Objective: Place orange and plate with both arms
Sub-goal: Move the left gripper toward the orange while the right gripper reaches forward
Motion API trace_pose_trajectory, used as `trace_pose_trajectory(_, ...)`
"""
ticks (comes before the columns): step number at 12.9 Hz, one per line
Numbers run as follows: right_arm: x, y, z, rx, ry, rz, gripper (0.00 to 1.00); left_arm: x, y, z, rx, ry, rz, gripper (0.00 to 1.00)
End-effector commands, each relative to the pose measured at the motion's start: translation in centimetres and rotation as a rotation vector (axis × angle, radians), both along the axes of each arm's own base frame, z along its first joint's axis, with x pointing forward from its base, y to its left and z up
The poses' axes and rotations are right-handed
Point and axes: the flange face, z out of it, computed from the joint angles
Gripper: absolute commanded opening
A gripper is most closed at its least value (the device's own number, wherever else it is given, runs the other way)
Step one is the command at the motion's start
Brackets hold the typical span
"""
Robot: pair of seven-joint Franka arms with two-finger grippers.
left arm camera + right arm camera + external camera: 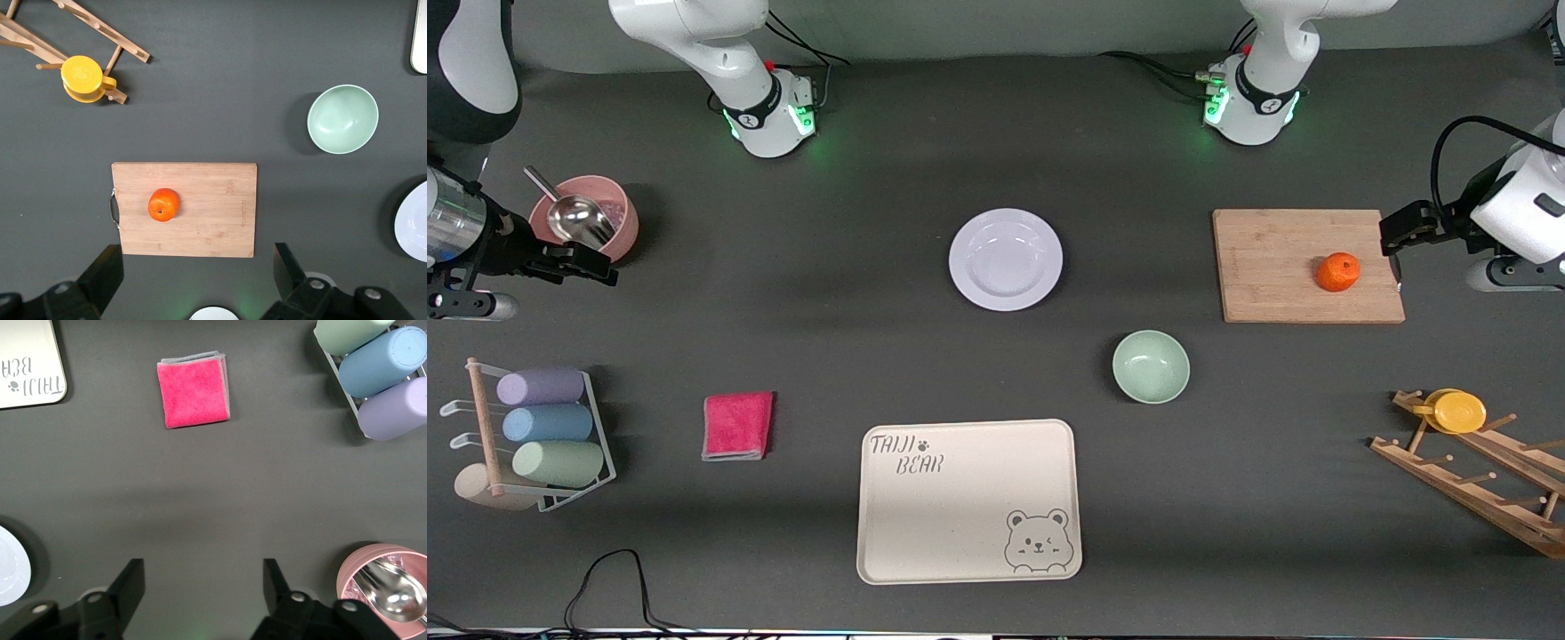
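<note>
The orange (1338, 272) lies on a wooden cutting board (1280, 267) toward the left arm's end of the table. The left wrist view shows the orange (163, 204) on the board (200, 220), apart from the fingers. My left gripper (1405, 231) hangs high beside the board's handle end, open and empty (198, 263). The pale lavender plate (1006, 259) rests bare on the dark table between the two bases; its rim shows in both wrist views (413, 223) (10, 567). My right gripper (574, 262) hovers beside a pink bowl, open with nothing in it (203, 570).
A mint-green bowl (1151, 366) and a cream bear-print tray (969, 500) lie nearer the camera than the plate. A pink cloth (737, 426), a rack of pastel cups (543, 436), a pink bowl with a metal scoop (585, 218) and a wooden rack with a yellow cup (1456, 412) stand around.
</note>
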Motion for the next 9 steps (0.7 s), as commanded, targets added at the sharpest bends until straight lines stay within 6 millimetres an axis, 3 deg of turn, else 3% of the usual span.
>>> trace_pose_trajectory(1,0.6,0.1,0.1,0.012,0.015,0.013,0.75,-0.1,-0.6,0.2,0.003,-0.013,0.003,1.0)
trace_pose_trajectory(7,0.6,0.8,-0.5,0.012,0.029,0.025,0.77,0.2,0.5,0.0,0.001,-0.004,0.004,1.0)
trace_pose_trajectory(9,0.8,2.2,-3.3,0.011,0.107,0.05,0.79,0.0,0.8,0.1,0.002,0.002,0.005,1.0)
